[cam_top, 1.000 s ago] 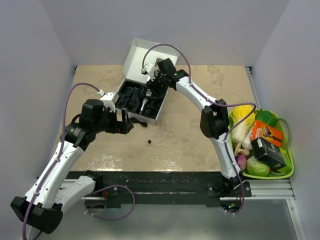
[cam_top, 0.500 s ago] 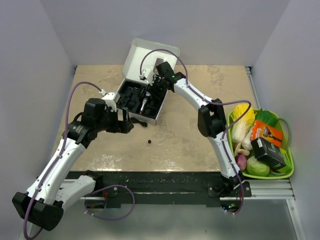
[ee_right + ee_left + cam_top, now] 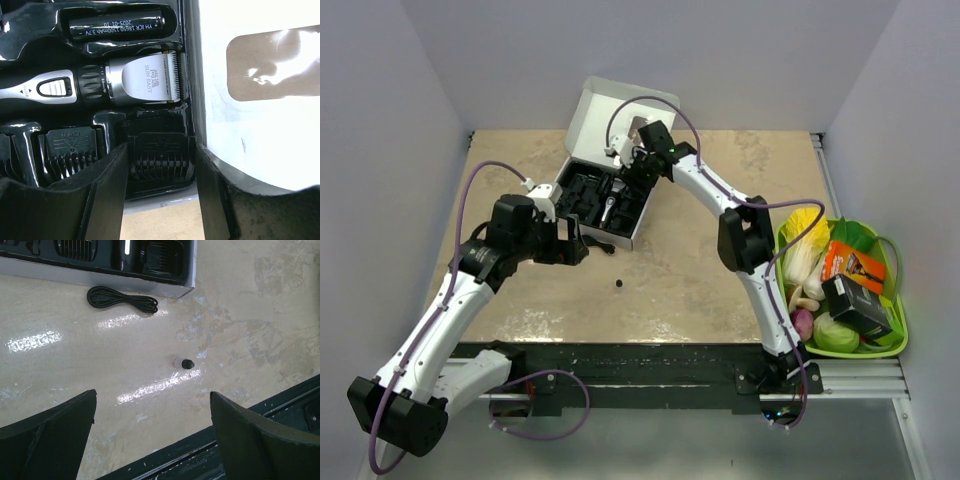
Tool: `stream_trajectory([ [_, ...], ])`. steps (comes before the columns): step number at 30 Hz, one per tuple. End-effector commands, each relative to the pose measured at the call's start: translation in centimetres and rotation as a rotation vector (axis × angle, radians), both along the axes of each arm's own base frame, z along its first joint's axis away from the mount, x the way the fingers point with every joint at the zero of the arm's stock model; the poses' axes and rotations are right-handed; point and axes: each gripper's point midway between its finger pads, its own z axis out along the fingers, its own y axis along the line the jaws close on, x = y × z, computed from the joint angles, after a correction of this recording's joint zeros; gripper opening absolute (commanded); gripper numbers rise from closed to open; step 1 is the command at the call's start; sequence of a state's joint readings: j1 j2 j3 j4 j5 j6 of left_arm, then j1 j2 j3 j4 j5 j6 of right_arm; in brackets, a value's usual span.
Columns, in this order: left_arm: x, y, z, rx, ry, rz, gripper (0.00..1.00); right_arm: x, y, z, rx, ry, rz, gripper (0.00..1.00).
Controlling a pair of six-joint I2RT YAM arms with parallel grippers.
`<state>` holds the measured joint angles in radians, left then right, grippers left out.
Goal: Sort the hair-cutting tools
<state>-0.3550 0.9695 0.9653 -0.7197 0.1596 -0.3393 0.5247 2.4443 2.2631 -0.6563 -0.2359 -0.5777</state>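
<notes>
A white box holds a black tray (image 3: pixel 582 195). In the tray lie the silver-and-black clipper (image 3: pixel 130 82), a black cylinder (image 3: pixel 117 24) above it and a comb guard (image 3: pixel 70 145). My right gripper (image 3: pixel 161 147) is at the tray's corner, shut on a second square comb guard (image 3: pixel 160 162); both fingers press its sides. The right gripper (image 3: pixel 630 175) hangs over the box's far right part. On the table before the box lie a thin black cord (image 3: pixel 122 299) and a tiny round bit (image 3: pixel 186 363). My left gripper (image 3: pixel 152 395) hovers open and empty near them, left of the box front (image 3: pixel 575 243).
The box's white lid (image 3: pixel 620 105) stands up behind the tray. A green basket (image 3: pixel 895 335) at the right edge holds toy vegetables and a dark carton (image 3: pixel 857 305). A black rail (image 3: pixel 260 420) runs along the table's near edge.
The right gripper shifted slightly over the box's far corner, still holding the comb guard. The left arm crept a little toward the box, jaws unchanged.
</notes>
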Motion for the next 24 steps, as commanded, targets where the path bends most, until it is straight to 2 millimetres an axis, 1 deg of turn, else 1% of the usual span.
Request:
stream_trajectory([
  [1, 0.7, -0.4, 1.1, -0.016, -0.042, -0.01, 1.0, 0.5, 0.6, 0.8, 0.027, -0.018, 0.035, 0.54],
  [2, 0.7, -0.5, 1.1, -0.017, -0.042, -0.011, 1.0, 0.4, 0.6, 0.5, 0.027, -0.011, 0.034, 0.54],
  [10, 0.6, -0.5, 0.9, -0.021, -0.04, -0.011, 1.0, -0.1, 1.0, 0.1, 0.04, 0.016, 0.046, 0.55],
  [17, 0.7, -0.5, 0.9, -0.018, -0.043, -0.012, 1.0, -0.1, 1.4, 0.2, 0.06, 0.02, 0.052, 0.58],
  [24, 0.7, -0.5, 0.7, -0.015, -0.038, -0.015, 1.0, -0.7, 1.6, -0.5, 0.05, 0.041, 0.061, 0.59],
])
